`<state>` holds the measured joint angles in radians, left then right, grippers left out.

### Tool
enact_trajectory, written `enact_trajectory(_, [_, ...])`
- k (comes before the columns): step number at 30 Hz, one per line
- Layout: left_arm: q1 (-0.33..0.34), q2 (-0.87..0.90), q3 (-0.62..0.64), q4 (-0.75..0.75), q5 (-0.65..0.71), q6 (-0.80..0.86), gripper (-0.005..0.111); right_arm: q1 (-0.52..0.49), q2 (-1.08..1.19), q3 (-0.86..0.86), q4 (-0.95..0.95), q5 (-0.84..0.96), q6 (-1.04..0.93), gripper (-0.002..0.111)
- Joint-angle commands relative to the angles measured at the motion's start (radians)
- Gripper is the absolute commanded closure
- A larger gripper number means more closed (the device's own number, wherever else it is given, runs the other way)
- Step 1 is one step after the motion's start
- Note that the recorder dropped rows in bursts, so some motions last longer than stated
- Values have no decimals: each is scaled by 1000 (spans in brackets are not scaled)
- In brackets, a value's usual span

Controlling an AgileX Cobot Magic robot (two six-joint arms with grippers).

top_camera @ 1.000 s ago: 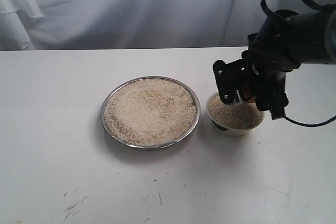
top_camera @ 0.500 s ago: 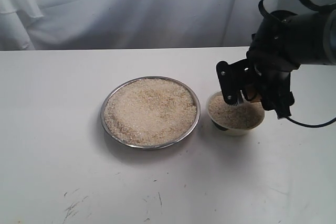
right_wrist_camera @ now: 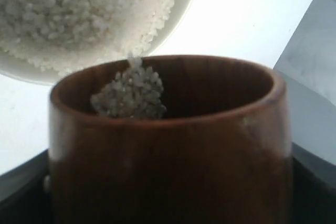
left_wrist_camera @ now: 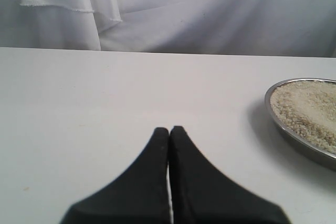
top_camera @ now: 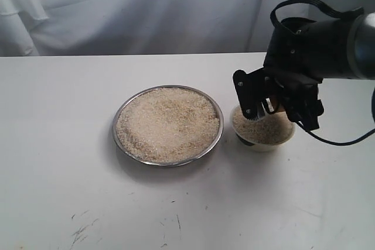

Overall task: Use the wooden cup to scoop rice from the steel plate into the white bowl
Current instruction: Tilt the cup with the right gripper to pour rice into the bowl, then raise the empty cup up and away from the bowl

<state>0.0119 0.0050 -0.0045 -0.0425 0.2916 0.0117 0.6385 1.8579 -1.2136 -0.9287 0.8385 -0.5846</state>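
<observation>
The steel plate (top_camera: 115, 122) lies mid-table, filled with a flat heap of rice (top_camera: 167, 122). To its right stands the white bowl (top_camera: 275, 143), also holding rice (top_camera: 263, 130). My right gripper (top_camera: 265, 105) hangs just above the bowl, shut on the wooden cup (right_wrist_camera: 168, 156). The cup is tipped toward the bowl (right_wrist_camera: 185, 1), and a clump of rice (right_wrist_camera: 131, 95) sits at its lip. In the exterior view only a sliver of the cup (top_camera: 275, 108) shows. My left gripper (left_wrist_camera: 169, 129) is shut and empty, held well above bare table, with the plate's rim (left_wrist_camera: 294, 135) off to one side.
A white cloth backdrop (top_camera: 146, 10) hangs behind the table's far edge. A black cable (top_camera: 334, 141) loops from the right arm down past the bowl. The left arm is out of the exterior view.
The right arm has shifted slightly left over the bowl and turned, with the cup still in its grip. Plate and bowl have not moved.
</observation>
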Motion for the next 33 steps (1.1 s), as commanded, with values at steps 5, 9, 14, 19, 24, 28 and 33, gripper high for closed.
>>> enact_trajectory(5, [-2,-5,5,-1,-6,-3,107,20,9,2,-128,54,115,108])
enact_trajectory(9, [-2,-5,5,-1,-6,-3,107,34,9,2,-137,54,125,108])
enact_trajectory(14, [-2,-5,5,-1,-6,-3,107,71,21,2,-144,82,125,108])
enact_trajectory(19, [-2,-5,5,-1,-6,-3,107,110,53,2,-201,154,169,108])
enact_trajectory(24, [-2,-5,5,-1,-6,-3,107,138,80,2,-256,193,234,108])
enact_trajectory(28, [-2,-5,5,-1,-6,-3,107,146,89,2,-277,214,265,108])
enact_trajectory(33, [-2,-5,5,-1,-6,-3,107,151,89,2,-279,239,269,108])
